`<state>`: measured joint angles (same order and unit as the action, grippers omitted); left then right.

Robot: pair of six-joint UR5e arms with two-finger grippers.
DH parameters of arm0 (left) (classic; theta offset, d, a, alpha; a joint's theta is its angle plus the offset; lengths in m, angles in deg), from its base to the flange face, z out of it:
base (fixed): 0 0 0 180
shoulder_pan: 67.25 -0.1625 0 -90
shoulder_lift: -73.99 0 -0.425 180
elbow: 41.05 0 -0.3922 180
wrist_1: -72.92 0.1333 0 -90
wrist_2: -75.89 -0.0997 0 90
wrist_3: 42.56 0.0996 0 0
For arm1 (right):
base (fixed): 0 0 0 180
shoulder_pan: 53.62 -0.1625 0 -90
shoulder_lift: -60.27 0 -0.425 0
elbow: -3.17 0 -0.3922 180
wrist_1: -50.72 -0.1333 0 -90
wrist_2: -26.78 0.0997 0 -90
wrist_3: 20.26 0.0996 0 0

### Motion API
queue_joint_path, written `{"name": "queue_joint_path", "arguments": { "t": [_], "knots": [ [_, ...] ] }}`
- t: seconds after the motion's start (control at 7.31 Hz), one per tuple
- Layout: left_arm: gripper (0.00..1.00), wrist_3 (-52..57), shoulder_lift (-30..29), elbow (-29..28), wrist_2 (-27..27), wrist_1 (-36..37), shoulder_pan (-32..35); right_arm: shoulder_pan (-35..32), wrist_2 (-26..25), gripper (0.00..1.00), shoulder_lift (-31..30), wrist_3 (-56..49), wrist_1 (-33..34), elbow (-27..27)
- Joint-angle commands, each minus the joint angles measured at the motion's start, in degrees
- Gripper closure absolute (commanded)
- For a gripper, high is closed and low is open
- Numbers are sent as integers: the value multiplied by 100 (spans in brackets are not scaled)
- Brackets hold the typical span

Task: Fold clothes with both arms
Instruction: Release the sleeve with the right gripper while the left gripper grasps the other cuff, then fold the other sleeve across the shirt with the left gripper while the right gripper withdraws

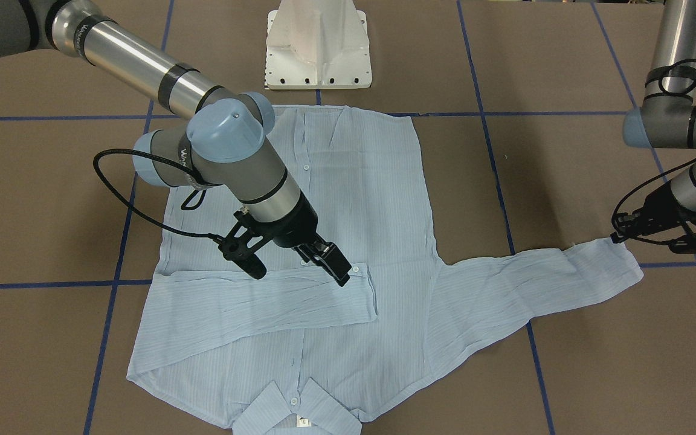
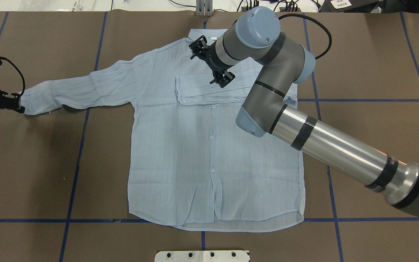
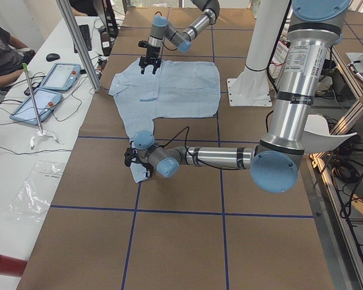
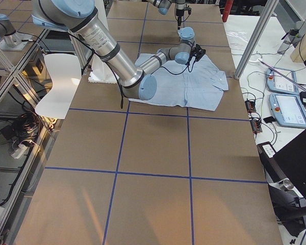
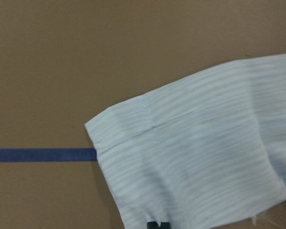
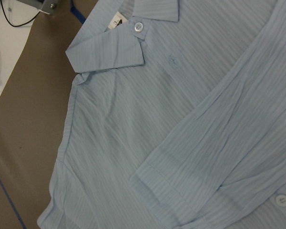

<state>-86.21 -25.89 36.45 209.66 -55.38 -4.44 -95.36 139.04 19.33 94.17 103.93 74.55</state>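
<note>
Right gripper (image 1: 330, 263), jaws wide open and holding no cloth, is hovering above the chest of the shirt (image 2: 195, 153), close to the cuff end of the folded sleeve (image 1: 251, 308). The shirt is lying flat and buttoned, front up, on the table (image 2: 376, 72), with its collar (image 6: 109, 52) pointing away from the robot and its hem facing the white pedestal (image 1: 318, 45). The sleeve on the robot's right is lying across the chest. The other sleeve (image 2: 86, 87) is stretching out flat toward the robot's left. Left gripper (image 2: 9, 103) is sitting at the end of that outstretched sleeve, pinching the corner of the cuff (image 5: 133, 138). Its jaws are together; the wrist view is showing the cuff resting flat on the table.

Step in hand, as judged: the second sleeve fold. To do it well, the left gripper should be taking both layers of the cuff near its end edge and lifting only enough to clear the table. It should then be carrying the cuff in across the chest, so that the sleeve is creasing at the shoulder and landing parallel to the first. The right gripper is best drawing clear of that path beforehand, since cloth dragging against it would be disturbing the fold already in place.
</note>
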Motion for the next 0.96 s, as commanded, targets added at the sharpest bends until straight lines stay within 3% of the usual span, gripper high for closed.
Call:
{"name": "queue_joint_path", "arguments": {
  "t": [0.0, 0.41, 0.82],
  "knots": [
    [100, -842, -223, 851, 132, 103, -14, -481, 644, 1, -789, -716, -4, 515],
    [100, -2640, -1582, 1241, 10, 481, -609, -1237, 1227, 1, -1985, -2683, -74, 596],
    [100, -4927, -3050, 1137, -1191, 490, -1821, -1670, 1316, 1, -2716, -3723, -83, 570]
  ]
}}
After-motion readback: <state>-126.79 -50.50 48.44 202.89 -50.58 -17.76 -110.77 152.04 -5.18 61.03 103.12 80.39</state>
